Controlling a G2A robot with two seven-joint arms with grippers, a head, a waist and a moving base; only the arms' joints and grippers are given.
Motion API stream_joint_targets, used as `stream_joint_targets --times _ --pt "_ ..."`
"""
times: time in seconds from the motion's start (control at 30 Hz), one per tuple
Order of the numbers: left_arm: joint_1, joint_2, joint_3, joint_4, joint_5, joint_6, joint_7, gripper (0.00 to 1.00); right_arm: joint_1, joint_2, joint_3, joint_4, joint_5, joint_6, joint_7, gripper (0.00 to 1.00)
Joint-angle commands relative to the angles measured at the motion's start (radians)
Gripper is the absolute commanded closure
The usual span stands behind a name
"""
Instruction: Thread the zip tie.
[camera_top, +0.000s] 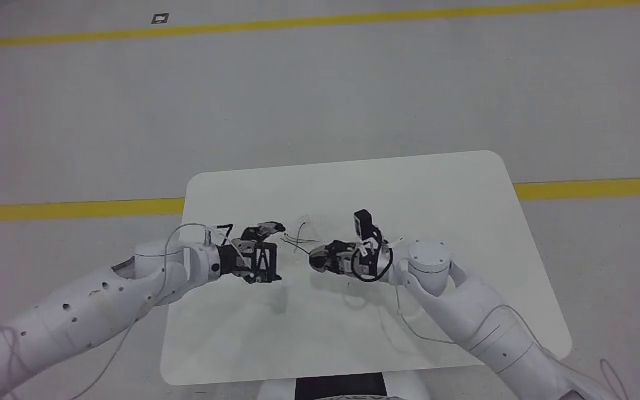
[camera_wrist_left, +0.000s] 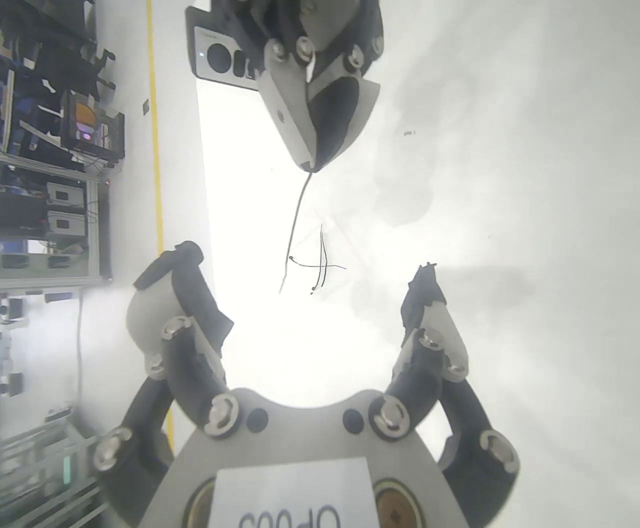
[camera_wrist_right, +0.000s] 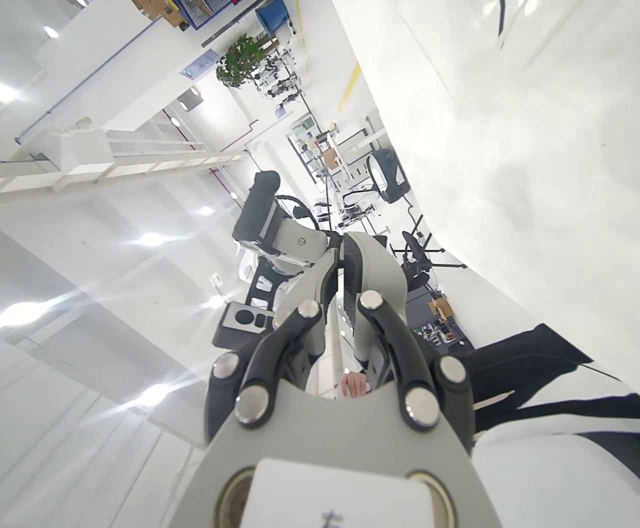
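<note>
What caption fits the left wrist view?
Open left claw faces right claw pinching a zip tie, loose ties on the table.

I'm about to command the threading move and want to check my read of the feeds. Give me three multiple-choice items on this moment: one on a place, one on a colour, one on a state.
1. Where is the zip tie that is being handled?
A) pinched by the right gripper
B) on the floor
C) on a shelf

2. What colour is it?
A) yellow
B) red
C) dark

3. How does the left gripper stand?
A) shut on a tie
B) open
C) shut on nothing

Answers:
1 A: in the left wrist view the tie hangs from the closed tips of the right gripper.
2 C: it shows as a thin dark strand against the white table, like the loose ties lying there.
3 B: its jaws stand wide apart with nothing gripped between them.
</note>
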Motion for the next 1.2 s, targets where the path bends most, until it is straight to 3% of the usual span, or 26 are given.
stream_joint_targets --times 0.0,0.03,0.3,0.53,0.67,0.77,1.0,1.07,1.17 --pt "0.013 0.01 0.015 0.022 -0.068 0.0 0.069 0.0 -0.002 0.004 -0.004 -0.011 -0.042 -0.009 0.012 1.0" --pt "0.025 0.014 0.015 0.028 -0.086 0.0 0.09 0.0 -0.003 0.006 -0.005 -0.015 -0.061 -0.016 0.022 1.0" --pt "0.026 0.016 0.015 0.037 -0.08 0.001 0.089 0.0 -0.003 0.007 -0.006 -0.018 -0.075 -0.023 0.025 1.0" --pt "0.085 0.011 0.015 0.084 -0.31 0.0 0.123 0.0 -0.026 0.022 0.01 -0.054 -0.198 -0.087 0.042 1.0" --pt "0.109 0.015 0.015 0.121 -0.492 0.0 0.223 0.0 -0.038 0.037 0.012 -0.089 -0.317 -0.139 0.087 1.0" --pt "0.119 0.015 0.015 0.132 -0.499 0.0 0.244 0.0 -0.05 0.04 0.016 -0.083 -0.319 -0.177 0.114 1.0" --pt "0.122 0.014 0.015 0.129 -0.505 0.0 0.245 0.0 -0.05 0.04 0.016 -0.083 -0.319 -0.177 0.114 1.0" --pt "0.143 0.009 0.015 0.112 -0.591 0.0 0.257 0.0 -0.051 0.041 0.011 -0.087 -0.353 -0.181 0.096 1.0" --pt "0.168 0.009 0.015 0.077 -0.706 0.0 0.169 0.0 -0.051 0.047 0.014 -0.101 -0.419 -0.202 0.107 1.0"
